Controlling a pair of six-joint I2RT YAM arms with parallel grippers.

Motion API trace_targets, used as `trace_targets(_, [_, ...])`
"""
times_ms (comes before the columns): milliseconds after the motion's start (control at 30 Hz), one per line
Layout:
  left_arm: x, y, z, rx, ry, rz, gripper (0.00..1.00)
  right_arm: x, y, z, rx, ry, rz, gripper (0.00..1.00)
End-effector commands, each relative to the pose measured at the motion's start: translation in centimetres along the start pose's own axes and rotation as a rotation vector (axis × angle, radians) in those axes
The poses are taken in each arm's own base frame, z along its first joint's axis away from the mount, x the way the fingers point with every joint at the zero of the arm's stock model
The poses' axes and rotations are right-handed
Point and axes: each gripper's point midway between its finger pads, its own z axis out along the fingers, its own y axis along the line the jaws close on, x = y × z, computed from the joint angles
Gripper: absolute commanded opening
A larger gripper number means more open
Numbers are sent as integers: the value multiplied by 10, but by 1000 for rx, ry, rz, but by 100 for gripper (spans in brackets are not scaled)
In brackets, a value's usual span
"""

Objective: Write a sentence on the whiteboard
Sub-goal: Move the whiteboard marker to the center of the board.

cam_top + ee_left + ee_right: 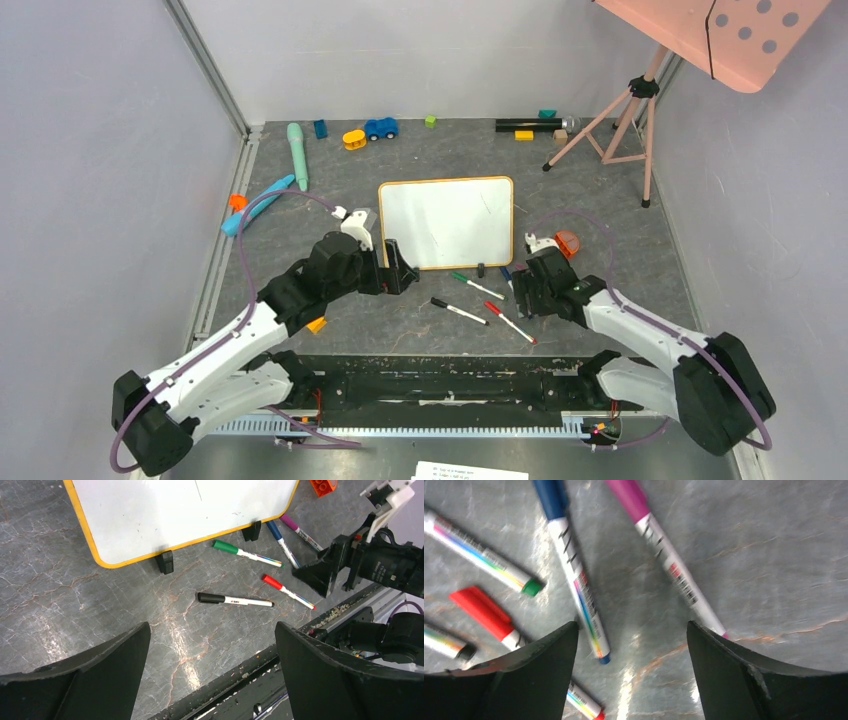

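Top external: whiteboard (447, 222) standing, black marker (459, 311) nearby

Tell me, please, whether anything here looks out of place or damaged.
Nothing looks damaged or spilled. The whiteboard is blank except for faint marks, and five capped markers lie scattered at odd angles by its near edge.

Pale grey walls (90, 150) stand at the left, back and right of the frame. The table (440, 160) is dark grey like stone, with thin cracks, and shines. A pink tripod (641, 88) stands upper right.
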Motion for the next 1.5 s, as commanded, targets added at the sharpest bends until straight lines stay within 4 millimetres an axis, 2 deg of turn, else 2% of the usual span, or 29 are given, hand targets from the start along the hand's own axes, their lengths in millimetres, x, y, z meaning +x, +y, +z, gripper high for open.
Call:
trace_targets(0, [-2, 5, -5, -15, -25, 35, 100, -24, -26, -1, 183, -36, 22, 75])
trace_targets(33, [-3, 5, -5, -18, -24, 38, 100, -24, -29, 1, 195, -31, 24, 68])
trace_targets(200, [-9, 7, -6, -40, -34, 64, 100, -29, -42, 12, 207, -19, 58, 58])
trace_targets(400, [-15, 7, 0, -56, -35, 81, 100, -63, -51, 26, 177, -40, 91, 58])
trace_targets(500, [-17, 8, 3, -69, -30, 91, 100, -75, -58, 37, 177, -6, 112, 52])
trace_targets(667, [-21, 8, 2, -81, -42, 92, 100, -95, -70, 41, 196, -14, 118, 56])
trace_targets(833, [-22, 9, 0, -88, -41, 99, 100, -96, -68, 31, 147, -32, 100, 66])
trace_targets(967, [-24, 10, -2, -102, -44, 103, 100, -86, -52, 12, 47, -80, 82, 72])
trace_targets(1033, [-25, 9, -2, -101, -43, 99, 100, -86, -41, -3, -25, -136, 78, 74])
trace_targets(1133, [-23, 8, 0, -92, -34, 89, 100, -82, -15, -21, -138, -180, 59, 72])
trace_targets(1233, [-21, 4, 4, -69, -29, 84, 100, -69, 17, -34, -200, -171, 20, 69])
trace_targets(1333, [-21, 1, 8, -52, -27, 86, 100, -42, 44, -35, -258, -121, -2, 65])
trace_targets(1467, [-24, -1, 10, -53, -25, 89, 100, -13, 56, -29, -270, -76, -21, 62])
